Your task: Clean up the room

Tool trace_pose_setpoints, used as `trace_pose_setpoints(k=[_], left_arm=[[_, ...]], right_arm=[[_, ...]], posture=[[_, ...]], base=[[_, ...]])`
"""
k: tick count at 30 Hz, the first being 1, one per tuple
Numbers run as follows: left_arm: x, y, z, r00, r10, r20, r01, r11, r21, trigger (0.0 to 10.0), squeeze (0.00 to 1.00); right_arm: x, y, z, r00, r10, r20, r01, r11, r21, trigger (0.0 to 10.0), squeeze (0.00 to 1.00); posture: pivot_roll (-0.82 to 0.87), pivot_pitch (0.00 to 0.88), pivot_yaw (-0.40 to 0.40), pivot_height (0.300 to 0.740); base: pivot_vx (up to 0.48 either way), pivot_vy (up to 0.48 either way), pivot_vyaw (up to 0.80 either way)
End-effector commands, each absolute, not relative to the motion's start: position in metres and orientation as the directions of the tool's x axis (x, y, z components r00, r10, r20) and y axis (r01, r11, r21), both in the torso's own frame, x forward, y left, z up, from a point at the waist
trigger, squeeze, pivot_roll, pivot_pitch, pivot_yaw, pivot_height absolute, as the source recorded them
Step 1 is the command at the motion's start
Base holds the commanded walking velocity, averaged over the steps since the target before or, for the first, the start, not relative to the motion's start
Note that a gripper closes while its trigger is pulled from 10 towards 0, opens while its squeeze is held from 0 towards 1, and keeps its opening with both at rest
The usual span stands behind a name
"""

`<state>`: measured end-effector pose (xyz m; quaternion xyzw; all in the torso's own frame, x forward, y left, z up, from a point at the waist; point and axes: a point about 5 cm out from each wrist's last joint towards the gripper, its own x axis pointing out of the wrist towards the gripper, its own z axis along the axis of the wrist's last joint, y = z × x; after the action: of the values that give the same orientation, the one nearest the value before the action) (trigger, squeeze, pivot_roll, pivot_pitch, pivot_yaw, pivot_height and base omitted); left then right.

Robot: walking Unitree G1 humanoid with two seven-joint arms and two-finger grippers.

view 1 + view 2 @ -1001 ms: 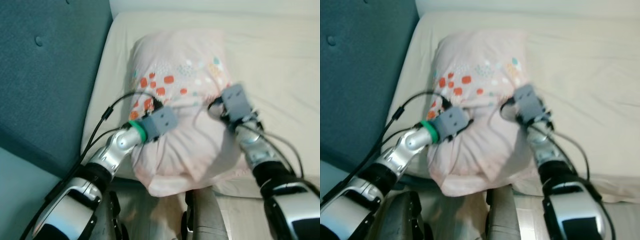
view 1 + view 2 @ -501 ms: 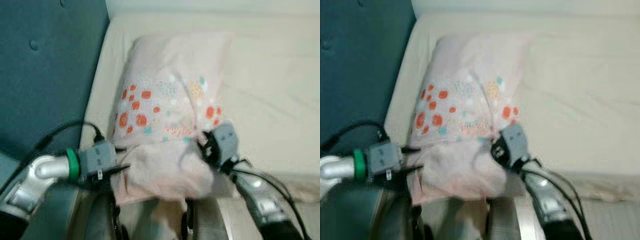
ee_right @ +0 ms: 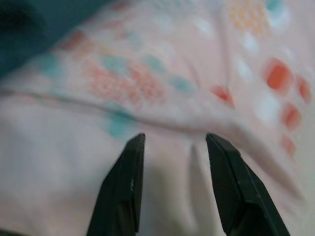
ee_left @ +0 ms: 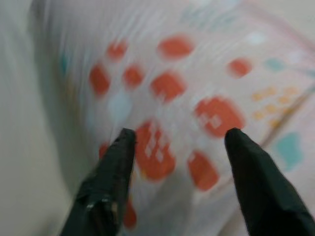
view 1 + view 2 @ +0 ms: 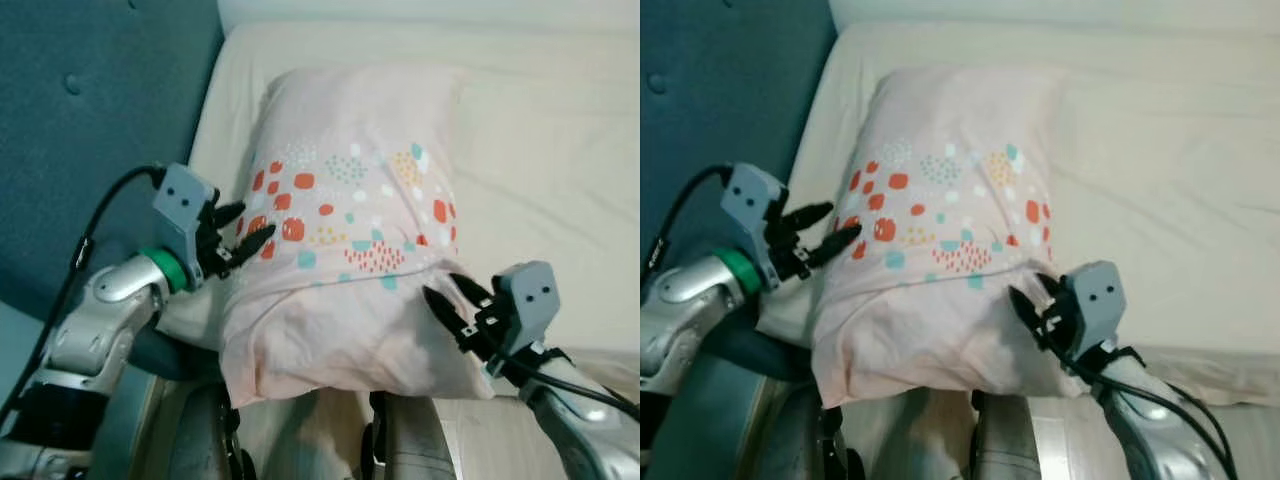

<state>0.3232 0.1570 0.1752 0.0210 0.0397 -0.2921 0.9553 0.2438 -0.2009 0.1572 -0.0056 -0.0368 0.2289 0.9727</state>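
Observation:
A pale pink pillow point(image 5: 345, 240) with orange and teal spots lies lengthwise on the cream bed sheet point(image 5: 540, 170), its near end hanging over the mattress edge. My left gripper point(image 5: 243, 232) is open at the pillow's left side, fingertips close to the fabric with nothing between them. My right gripper point(image 5: 452, 305) is open at the pillow's near right corner, holding nothing. In the left wrist view the two black fingers point(image 4: 108, 182) stand apart in front of the orange spots. The right wrist view has the fingers point(image 3: 125, 184) spread before a fold of the pillow point(image 3: 162, 88).
A teal upholstered headboard point(image 5: 90, 130) rises along the left of the bed. The mattress stretches to the right and far side. My own legs and the floor lie below the bed's near edge point(image 5: 400, 440).
Both grippers have let go of the pillow and drawn back, the left to its side, the right to its near corner. The pillow now lies flatter and stretched out on the bed.

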Motion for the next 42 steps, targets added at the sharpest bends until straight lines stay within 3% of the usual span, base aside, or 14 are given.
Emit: trace_pose_setpoints(k=[1,2,3,7,9,10,12,21,22,23,24,25,38,42], left_arm=[[0.323,0.164,0.163,0.846,-0.510,-0.152,0.510,0.859,-0.044,10.0,1.00],[0.323,0.164,0.163,0.846,-0.510,-0.152,0.510,0.859,-0.044,10.0,1.00],[0.327,0.161,0.155,0.859,-0.483,-0.171,0.449,0.871,-0.201,10.0,1.00],[0.327,0.161,0.155,0.859,-0.483,-0.171,0.449,0.871,-0.201,10.0,1.00],[0.330,0.165,0.140,0.875,-0.438,-0.205,0.338,0.857,-0.388,10.0,1.00],[0.330,0.165,0.140,0.875,-0.438,-0.205,0.338,0.857,-0.388,10.0,1.00],[0.328,0.169,0.118,0.856,-0.447,-0.259,0.210,0.759,-0.616,10.0,1.00],[0.314,0.158,0.088,0.781,-0.565,-0.265,0.232,0.657,-0.717,10.0,1.00],[0.313,0.154,0.084,0.772,-0.580,-0.261,0.234,0.641,-0.731,10.0,0.86],[0.313,0.151,0.080,0.767,-0.587,-0.260,0.229,0.628,-0.744,10.0,0.43],[0.313,0.151,0.080,0.767,-0.587,-0.260,0.229,0.628,-0.744,10.0,0.43],[0.313,0.147,0.079,0.760,-0.600,-0.251,0.226,0.605,-0.763,10.0,0.00],[0.319,0.064,0.079,0.640,-0.753,-0.154,0.319,0.443,-0.838,10.0,0.00],[0.319,0.055,0.083,0.628,-0.767,-0.133,0.333,0.419,-0.845,10.0,0.00]], right_arm=[[0.242,-0.210,0.160,0.910,0.405,0.087,-0.407,0.913,0.004,10.0,0.00],[0.242,-0.210,0.160,0.910,0.405,0.087,-0.407,0.913,0.004,10.0,0.00],[0.254,-0.242,0.158,0.983,0.140,0.118,-0.148,0.987,0.063,10.0,0.00],[0.254,-0.242,0.158,0.983,0.140,0.118,-0.148,0.987,0.063,10.0,0.00],[0.264,-0.269,0.135,0.993,-0.113,0.032,0.114,0.993,-0.013,10.0,0.00],[0.264,-0.269,0.135,0.993,-0.113,0.032,0.114,0.993,-0.013,10.0,0.00],[0.270,-0.253,0.094,0.990,-0.037,-0.137,0.002,0.969,-0.247,10.0,0.00],[0.270,-0.227,0.053,0.942,0.111,-0.318,-0.220,0.918,-0.331,10.0,0.00],[0.270,-0.225,0.050,0.936,0.124,-0.330,-0.237,0.914,-0.329,10.0,0.00],[0.271,-0.223,0.047,0.934,0.129,-0.333,-0.242,0.914,-0.325,10.0,0.00],[0.271,-0.223,0.047,0.934,0.129,-0.333,-0.242,0.914,-0.325,10.0,0.00],[0.273,-0.223,0.046,0.937,0.127,-0.326,-0.241,0.910,-0.337,10.0,0.00],[0.286,-0.228,0.057,0.973,0.058,-0.222,-0.101,0.977,-0.186,10.0,0.00],[0.287,-0.228,0.056,0.976,0.049,-0.213,-0.086,0.982,-0.168,10.0,0.00]], posture=[[-0.09,0.170,0.092,0.584],[-0.09,0.170,0.092,0.584],[-0.10,0.166,0.093,0.584],[-0.10,0.166,0.093,0.584],[-0.09,0.166,0.094,0.584],[-0.09,0.166,0.094,0.584],[-0.09,0.168,0.098,0.584],[-0.09,0.170,0.097,0.584],[-0.09,0.169,0.095,0.584],[-0.09,0.170,0.092,0.584],[-0.09,0.170,0.092,0.584],[-0.09,0.170,0.092,0.584],[-0.11,0.162,0.080,0.584],[-0.12,0.160,0.080,0.584]], base=[[0.000,0.000,0.00],[0.000,0.000,0.00],[0.000,0.000,0.00],[0.000,0.000,0.00],[0.000,0.000,0.00],[0.000,0.000,0.00],[0.000,0.000,0.00],[0.000,0.000,0.00],[0.000,0.000,0.00],[0.000,0.000,0.00],[0.000,0.000,0.00],[0.000,0.000,0.00],[0.000,0.000,0.00],[0.000,0.000,0.00]])
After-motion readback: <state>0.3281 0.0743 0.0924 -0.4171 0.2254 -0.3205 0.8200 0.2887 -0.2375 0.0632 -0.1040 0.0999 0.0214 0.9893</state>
